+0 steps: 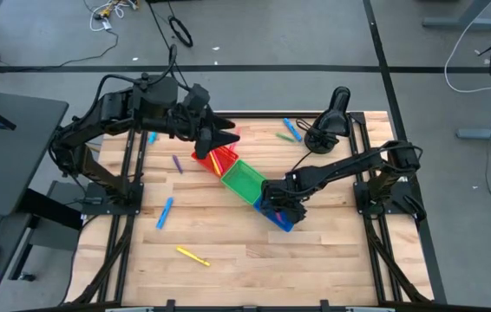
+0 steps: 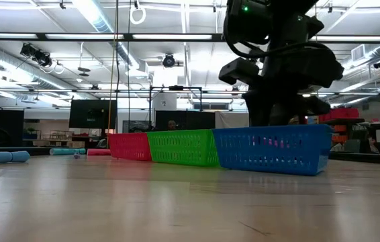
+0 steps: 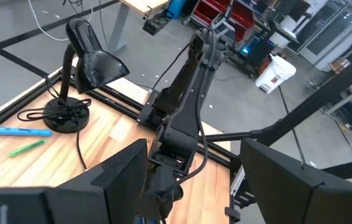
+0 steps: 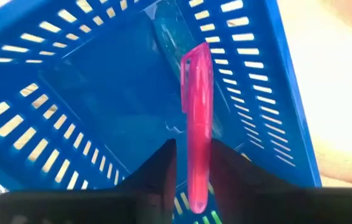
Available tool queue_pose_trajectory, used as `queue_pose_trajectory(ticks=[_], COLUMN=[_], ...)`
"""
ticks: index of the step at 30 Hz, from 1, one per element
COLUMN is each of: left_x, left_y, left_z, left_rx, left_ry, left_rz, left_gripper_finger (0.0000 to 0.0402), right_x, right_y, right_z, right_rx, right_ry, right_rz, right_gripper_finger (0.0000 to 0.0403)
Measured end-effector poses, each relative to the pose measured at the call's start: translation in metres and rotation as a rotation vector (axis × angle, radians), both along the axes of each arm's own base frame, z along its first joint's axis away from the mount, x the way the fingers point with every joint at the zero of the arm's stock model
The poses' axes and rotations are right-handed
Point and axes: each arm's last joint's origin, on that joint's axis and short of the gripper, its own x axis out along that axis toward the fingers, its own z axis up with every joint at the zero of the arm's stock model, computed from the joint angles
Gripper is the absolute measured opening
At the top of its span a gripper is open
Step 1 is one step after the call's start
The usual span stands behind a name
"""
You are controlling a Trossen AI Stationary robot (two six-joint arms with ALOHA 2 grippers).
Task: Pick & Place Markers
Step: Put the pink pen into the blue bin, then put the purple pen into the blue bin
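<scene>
- Wooden table (image 1: pixel 245 247) carries red, green and blue bins in a diagonal row.
- Right hand (image 4: pixel 188 163) sits over the blue bin (image 4: pixel 101 93), fingers either side of a pink marker (image 4: pixel 198 124); whether they grip it I cannot tell.
- Marker's long axis runs between the fingers, pointing into the bin.
- Left hand (image 1: pixel 225 137), released, hovers over the red bin (image 1: pixel 213 159).
- No writing is readable.

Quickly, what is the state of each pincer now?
Left pincer: open, empty, above the red bin.
Right pincer: around the pink marker, in the blue bin.
</scene>
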Motion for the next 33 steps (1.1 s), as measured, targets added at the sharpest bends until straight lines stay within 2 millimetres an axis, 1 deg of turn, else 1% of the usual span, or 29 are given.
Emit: queue_pose_trajectory(ticks=[8, 14, 21, 26, 29, 33], left_x=[0.0, 0.0, 0.0, 0.0, -0.004, -0.011], left_y=[-0.002, -0.001, -0.001, -0.001, -0.002, -0.002], left_z=[0.0, 0.0, 0.0, 0.0, 0.003, 0.006], left_rx=[0.003, 0.01, 0.012, 0.011, 0.011, 0.013], left_ry=[-0.001, -0.001, 0.0, -0.001, -0.011, -0.022], left_rz=[-0.056, -0.057, -0.055, -0.057, -0.056, -0.056], left_gripper_finger=[0.0265, 0.0265, 0.0265, 0.0265, 0.0265, 0.0265], right_x=[0.001, 0.003, 0.006, 0.004, 0.0, -0.004], right_y=[0.001, 0.002, 0.002, 0.001, 0.0, -0.001], right_z=[0.0, 0.001, 0.002, 0.003, 0.005, 0.014], right_rx=[0.055, 0.089, 0.095, 0.097, 0.11, 0.15], right_ry=[0.0, -0.021, -0.053, -0.029, 0.003, 0.006], right_rz=[-0.039, -0.05, -0.057, -0.185, -0.251, -0.399], right_gripper_finger=[0.0135, 0.0159, 0.0178, 0.0175, 0.0173, 0.0174])
